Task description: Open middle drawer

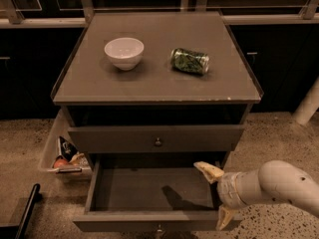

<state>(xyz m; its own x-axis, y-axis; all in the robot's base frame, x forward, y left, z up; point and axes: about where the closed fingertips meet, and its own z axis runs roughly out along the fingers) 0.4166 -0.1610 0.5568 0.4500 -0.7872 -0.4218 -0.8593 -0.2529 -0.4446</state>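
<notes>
**Hidden and cropped detail.** The hand (208,196), fingers (209,171) spread, sits at the front right corner of the open drawer. Its arm (279,185) is cut off by the view's right border and hides part of the right wall of the middle drawer (144,190). The drawer's knob (159,229) is cropped by the lower border, and whatever lies beneath the drawer is concealed. The recess (154,114) under the bench's front edge is too dark to read. The bin (48,153) beside the bench's left edge is partly hidden, and its contents are indistinct. The can (189,60) lies near the right edge, its label illegible.
</notes>
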